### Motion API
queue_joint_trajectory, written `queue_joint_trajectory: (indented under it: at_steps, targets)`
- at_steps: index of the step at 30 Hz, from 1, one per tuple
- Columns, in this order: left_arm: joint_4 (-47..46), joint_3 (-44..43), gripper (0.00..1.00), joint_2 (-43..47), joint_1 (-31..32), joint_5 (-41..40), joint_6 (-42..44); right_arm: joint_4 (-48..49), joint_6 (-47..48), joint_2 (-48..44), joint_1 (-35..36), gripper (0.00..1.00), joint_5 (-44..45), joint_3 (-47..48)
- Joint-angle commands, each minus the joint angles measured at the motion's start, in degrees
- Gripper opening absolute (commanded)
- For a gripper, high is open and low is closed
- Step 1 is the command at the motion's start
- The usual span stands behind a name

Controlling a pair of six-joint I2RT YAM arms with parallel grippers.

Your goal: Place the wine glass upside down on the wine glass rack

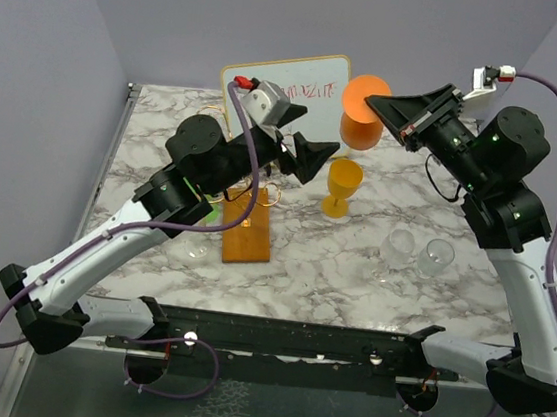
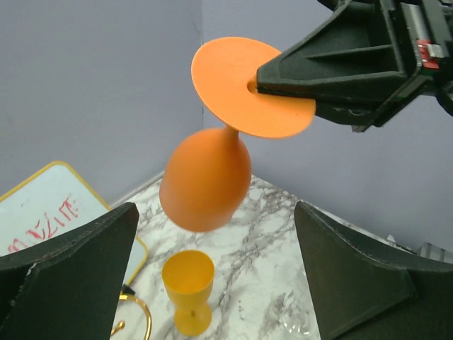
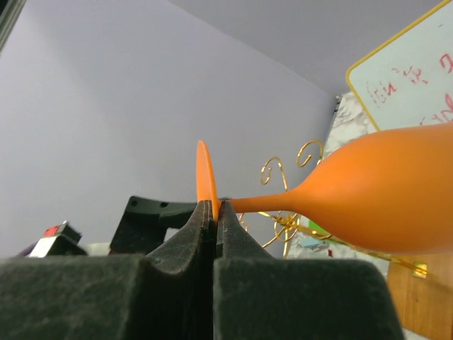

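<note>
An orange wine glass (image 1: 361, 129) hangs upside down in the air, bowl down and foot disc up. My right gripper (image 1: 379, 105) is shut on the edge of its foot disc; in the right wrist view the jaws (image 3: 216, 207) pinch the disc and the bowl (image 3: 386, 191) points away. The gold wire rack (image 1: 253, 181) stands on its orange-brown wooden base (image 1: 247, 230), left of the glass; its curls show in the right wrist view (image 3: 283, 170). My left gripper (image 1: 309, 144) is open and empty between rack and glass. In its view, the glass (image 2: 205, 180) hangs ahead.
A yellow goblet (image 1: 341, 187) stands upright below the orange glass, also in the left wrist view (image 2: 187, 290). Two clear glasses (image 1: 397, 248) (image 1: 437, 256) stand at the right, another (image 1: 196, 250) by the rack base. A framed whiteboard (image 1: 293, 84) leans at the back.
</note>
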State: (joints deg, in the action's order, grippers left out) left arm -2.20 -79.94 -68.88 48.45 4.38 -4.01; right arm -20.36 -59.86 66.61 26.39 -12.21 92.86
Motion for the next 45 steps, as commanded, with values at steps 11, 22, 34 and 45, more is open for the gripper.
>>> queue_joint_trajectory:
  at_steps: [11, 22, 34, 45]
  targets:
    - [22.71, 3.40, 0.98, 21.26, 0.03, -21.23, -8.11, 8.17, 6.23, 14.65, -0.15, 0.01, -6.95, 0.69]
    - [26.87, 8.85, 0.98, 30.27, -0.01, -24.65, -10.50, 10.21, 4.90, 24.40, 5.52, 0.01, -10.49, 3.53]
    - [29.20, 10.33, 0.98, 31.65, -0.04, -32.77, -9.13, 7.97, 4.20, 28.34, 10.62, 0.01, -8.31, 7.27]
    - [29.31, 10.85, 0.98, 31.23, -0.02, -34.25, -8.08, 6.75, 3.08, 24.05, 12.40, 0.01, -8.07, 3.35]
